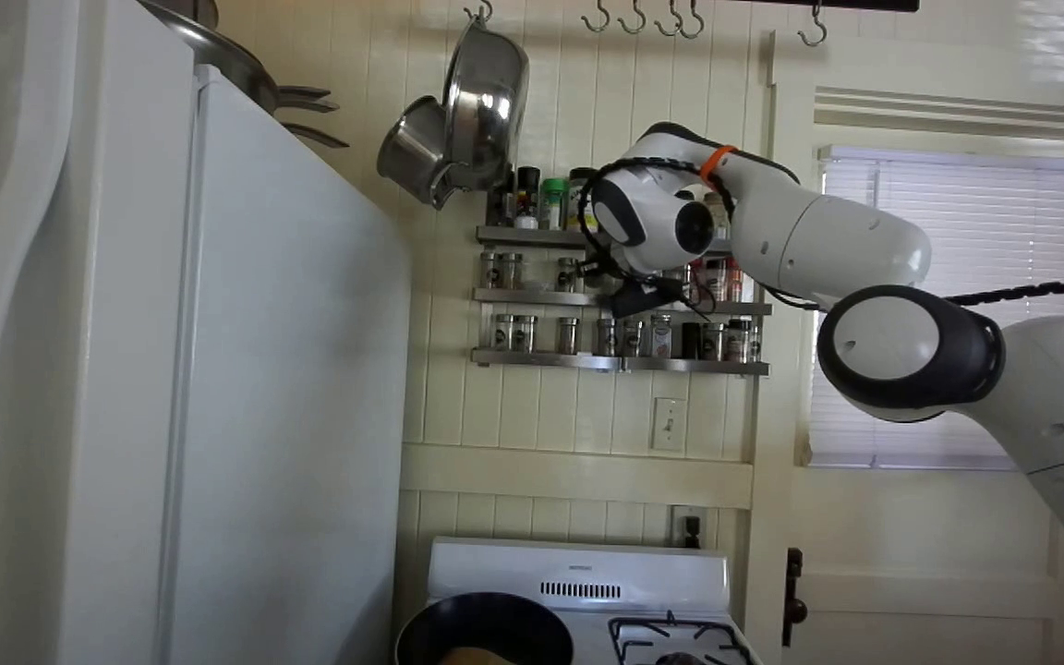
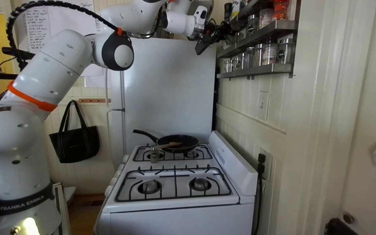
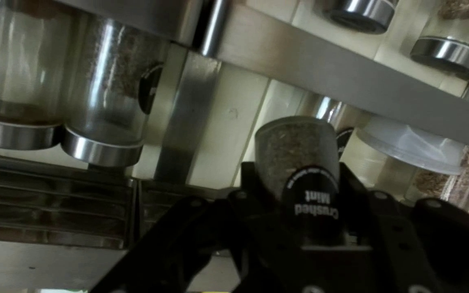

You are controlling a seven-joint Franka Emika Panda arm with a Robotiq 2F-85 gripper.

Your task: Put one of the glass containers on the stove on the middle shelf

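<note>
Fingers (image 3: 350, 183): clamped around Crushed Mint jar (image 3: 299, 154), leaving base exposed, likely for landing.
Middle shelf (image 3: 340, 73): gapped between spice jars (image 3: 104, 93), presumably to receive it.

Both exterior views share the stove (image 2: 178, 216) and middle shelf (image 1: 537, 296); the wrist view faces jars (image 3: 110, 91) up close.

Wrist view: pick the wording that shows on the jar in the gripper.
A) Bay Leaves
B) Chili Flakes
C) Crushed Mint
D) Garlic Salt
C: the black label on the jar held in the gripper reads "Crushed Mint", upside down in the wrist view.
</note>
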